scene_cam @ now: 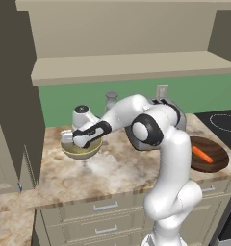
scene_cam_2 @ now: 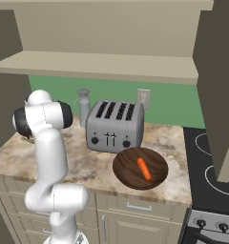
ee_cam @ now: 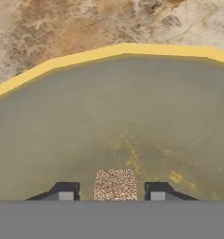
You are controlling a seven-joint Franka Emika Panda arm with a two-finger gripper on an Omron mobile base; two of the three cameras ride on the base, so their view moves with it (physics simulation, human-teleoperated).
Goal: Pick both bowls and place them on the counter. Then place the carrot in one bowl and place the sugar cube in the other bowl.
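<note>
The deep beige-olive bowl with a yellowish rim stands on the mottled counter at its left. My gripper reaches down into this bowl, open. The speckled tan sugar cube sits between the fingertips, with a gap on each side, over the bowl's floor. The wide dark wooden bowl rests at the counter's right front. Inside it lies the orange carrot.
A silver toaster stands at the back of the counter, with a grey shaker to its left. A black stove adjoins the counter on the right. A beige wall shelf hangs overhead.
</note>
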